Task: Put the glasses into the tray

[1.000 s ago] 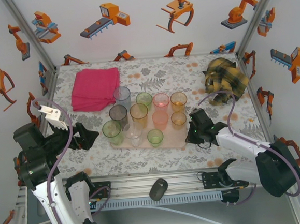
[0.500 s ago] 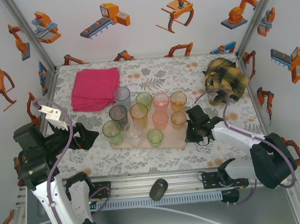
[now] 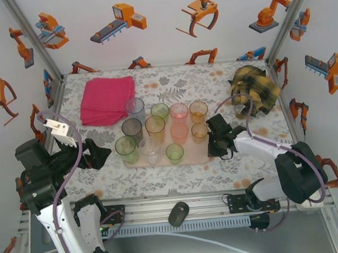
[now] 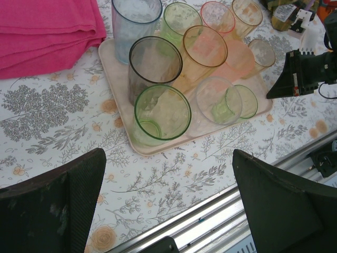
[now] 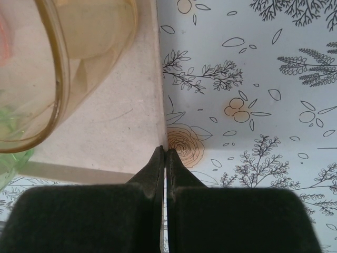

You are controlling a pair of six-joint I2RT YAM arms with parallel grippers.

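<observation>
Several translucent glasses stand together on the pale pink tray (image 3: 198, 154): a green one (image 3: 126, 147) at its front left, a smoky grey one (image 3: 132, 129), a pale blue one (image 3: 134, 107), with orange, pink and clear ones beside them. My right gripper (image 3: 213, 142) is shut, its tips (image 5: 165, 150) against the tray's (image 5: 105, 121) right edge near the front corner, beside an orange glass (image 5: 63, 63). My left gripper (image 3: 104, 154) hangs open left of the tray, nothing between its fingers (image 4: 79, 184). From there the green glass (image 4: 162, 113) is nearest.
A folded magenta cloth (image 3: 106, 99) lies at the back left, close to the tray. A yellow and black plaid bundle (image 3: 253, 90) sits at the back right. The metal rail (image 4: 210, 221) runs along the table's near edge, with a dark object (image 3: 178, 213) on it.
My right gripper has moved left and away from me, and the tray with its glasses has shifted slightly left and back with it. The left arm has stayed still.
</observation>
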